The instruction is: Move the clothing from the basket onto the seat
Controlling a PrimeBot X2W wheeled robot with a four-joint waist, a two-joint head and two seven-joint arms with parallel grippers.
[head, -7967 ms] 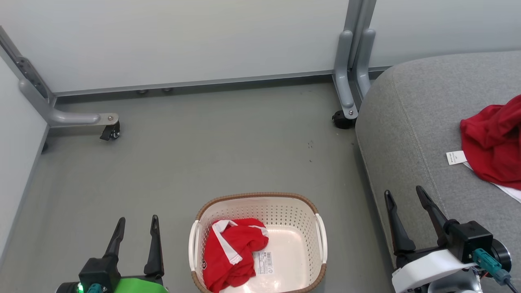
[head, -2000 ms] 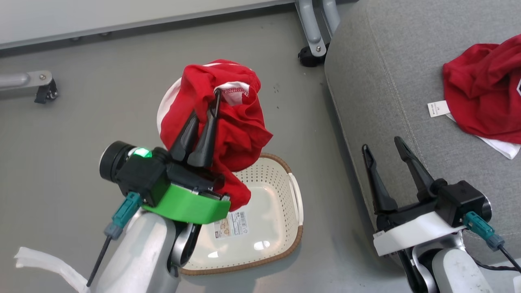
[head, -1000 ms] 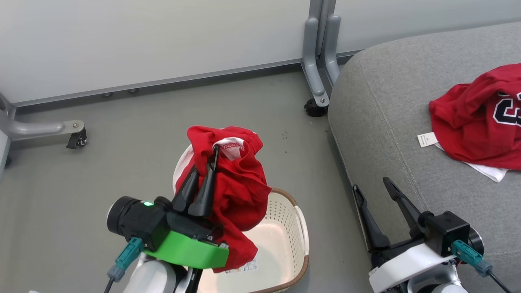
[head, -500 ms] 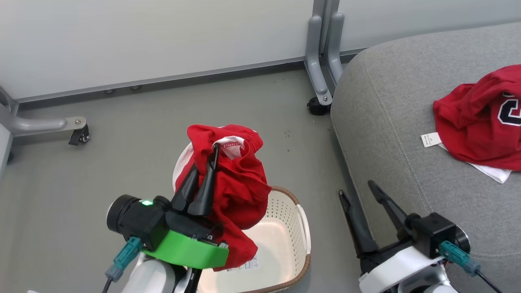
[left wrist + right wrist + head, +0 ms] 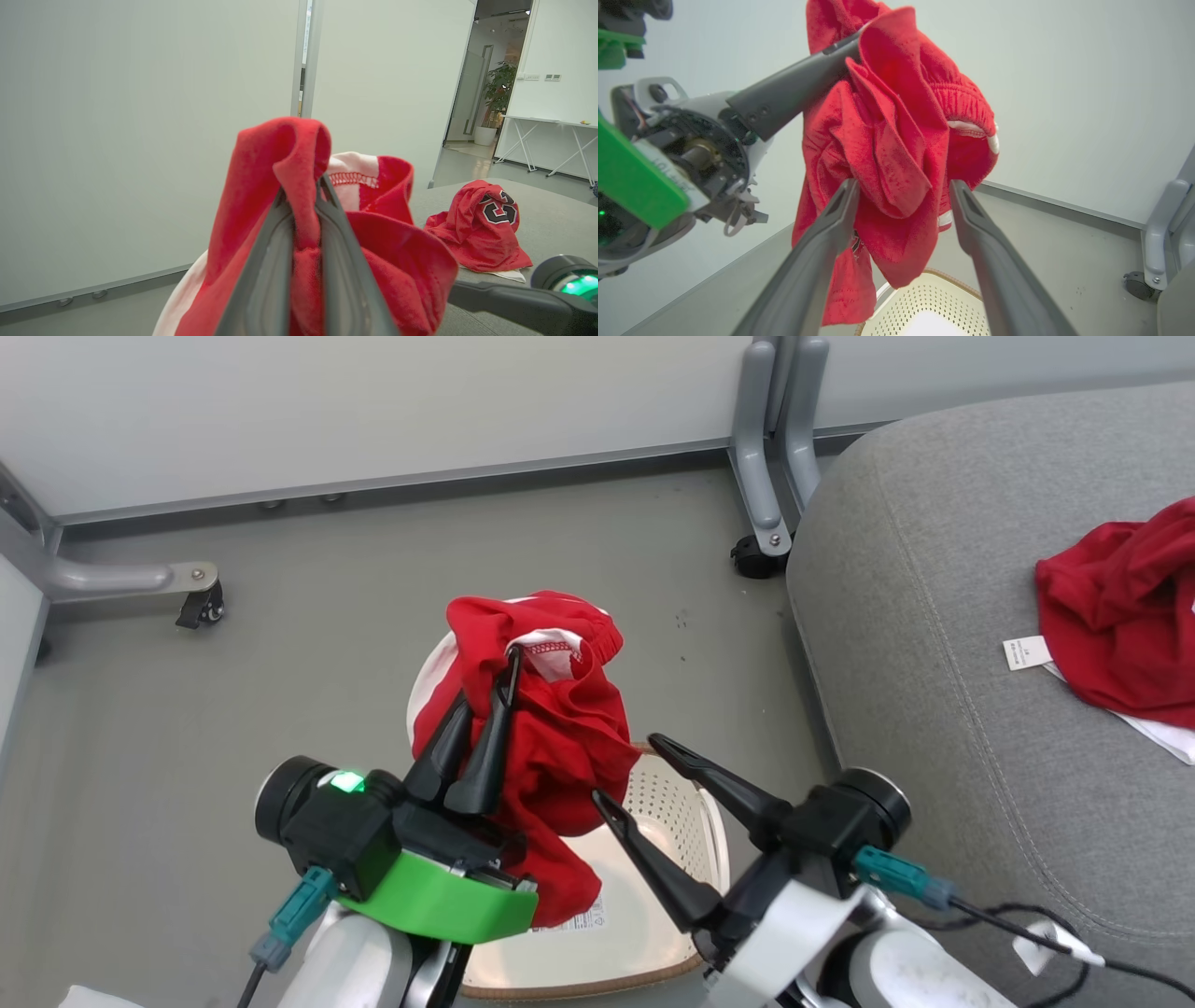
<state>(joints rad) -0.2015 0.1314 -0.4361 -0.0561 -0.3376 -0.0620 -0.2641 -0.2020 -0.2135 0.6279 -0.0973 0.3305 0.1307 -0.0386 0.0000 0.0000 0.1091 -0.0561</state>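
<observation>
My head camera looks down on the floor (image 5: 327,616), basket (image 5: 677,807) at 6 o'clock, seat (image 5: 952,644) at 3. My left wrist camera sits level, tight against the red garment (image 5: 280,158), facing the wall (image 5: 117,140). My right wrist camera looks at that garment from the side; all three views share it.

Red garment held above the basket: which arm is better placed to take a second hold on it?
Right, probably. The right tool is open, its fingers either side of the hanging red garment, and it is on the side nearer the seat. The left tool is shut on the top fold.
</observation>
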